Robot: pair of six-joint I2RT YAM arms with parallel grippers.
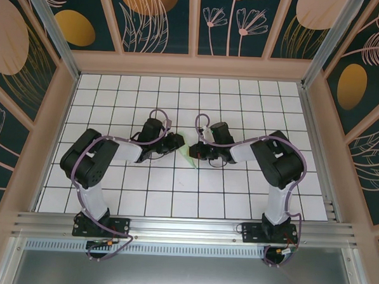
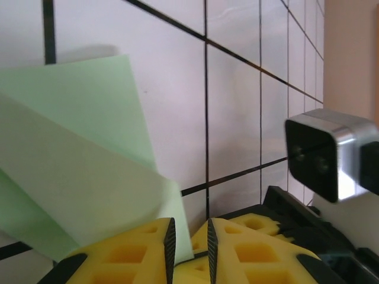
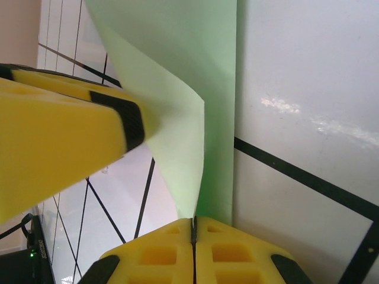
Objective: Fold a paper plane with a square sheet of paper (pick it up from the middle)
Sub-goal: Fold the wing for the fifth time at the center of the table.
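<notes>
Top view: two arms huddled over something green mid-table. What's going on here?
Both arms are working a pale green paper sheet at the middle of the tiled table. The right gripper is shut on a bent edge of it, and the sheet curves up from that pinch. The left gripper sits at a corner of the sheet with its jaws slightly apart, so it shows no firm hold. The sheet lies in overlapping layers and is not yet a plane.

The sheet of paper sits over the table, between the left gripper and the right gripper. One edge lies inside the right gripper's jaws.
</notes>
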